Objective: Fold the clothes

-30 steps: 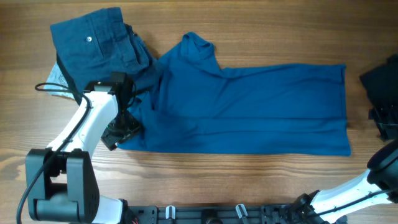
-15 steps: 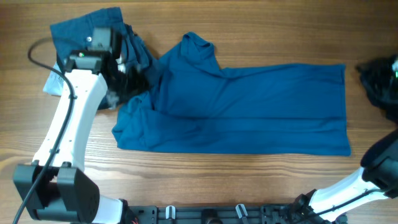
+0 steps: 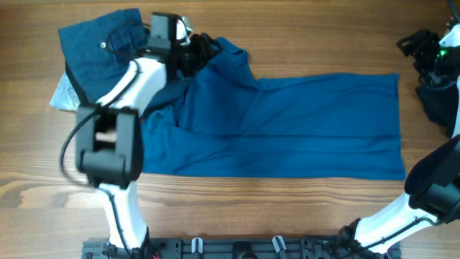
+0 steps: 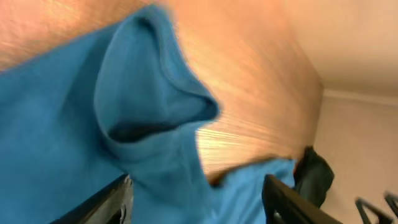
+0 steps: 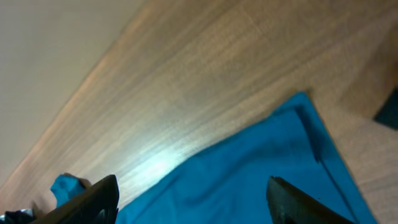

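Observation:
A large medium-blue shirt [image 3: 302, 122] lies spread flat across the table, a sleeve [image 3: 228, 52] at the upper left. Navy folded trousers [image 3: 108, 50] with a pale button lie at the far left, touching the shirt. My left gripper [image 3: 205, 47] is open and empty, hovering at the sleeve; the left wrist view shows the sleeve opening just ahead of the open fingers [image 4: 199, 208]. My right gripper [image 3: 417, 47] is open and empty, above the table beyond the shirt's top right corner. The right wrist view shows that corner [image 5: 305, 102] and the open fingers [image 5: 199, 202].
A black bundle [image 3: 438, 101] lies at the right edge of the table, beside the shirt's hem; it also shows in the right wrist view. A pale sheet [image 3: 65, 93] sticks out from under the trousers. Bare wood runs along the front and back.
My left arm swung from the shirt's lower left corner up past the trousers to the sleeve. My right gripper rose from the right edge to the top right. The shirt's left side shifted slightly.

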`<state>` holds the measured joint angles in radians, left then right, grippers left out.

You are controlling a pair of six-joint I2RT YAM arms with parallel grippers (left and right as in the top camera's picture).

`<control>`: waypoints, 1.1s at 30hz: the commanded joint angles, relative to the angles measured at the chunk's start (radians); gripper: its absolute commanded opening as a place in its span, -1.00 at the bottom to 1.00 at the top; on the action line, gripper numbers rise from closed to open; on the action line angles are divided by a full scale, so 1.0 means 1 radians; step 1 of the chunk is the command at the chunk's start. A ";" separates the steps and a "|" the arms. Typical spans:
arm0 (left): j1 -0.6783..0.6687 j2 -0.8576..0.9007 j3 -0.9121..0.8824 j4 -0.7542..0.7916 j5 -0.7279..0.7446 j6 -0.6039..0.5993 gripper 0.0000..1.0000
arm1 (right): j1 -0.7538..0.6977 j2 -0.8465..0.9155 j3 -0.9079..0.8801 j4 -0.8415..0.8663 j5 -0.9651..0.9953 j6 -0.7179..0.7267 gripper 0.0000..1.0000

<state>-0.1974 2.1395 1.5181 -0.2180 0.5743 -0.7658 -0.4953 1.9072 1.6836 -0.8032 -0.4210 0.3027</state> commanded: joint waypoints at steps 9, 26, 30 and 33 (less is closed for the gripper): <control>-0.109 0.131 0.003 0.050 -0.307 -0.160 0.13 | 0.000 -0.013 0.010 -0.029 0.048 0.012 0.54; -0.103 -0.008 0.118 -0.229 -0.269 -0.059 -0.92 | -0.002 0.014 0.010 -0.005 0.241 -0.019 0.54; -0.109 -0.091 0.118 -0.328 -0.272 0.004 -0.92 | -0.002 0.108 0.010 0.050 0.186 -0.039 0.53; -0.112 -0.105 0.118 -0.377 -0.273 0.004 -0.92 | -0.001 0.166 0.010 0.081 0.177 -0.041 0.59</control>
<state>-0.3061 2.0827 1.6135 -0.5571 0.2905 -0.8162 -0.4965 1.9831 1.6848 -0.7391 -0.2348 0.2852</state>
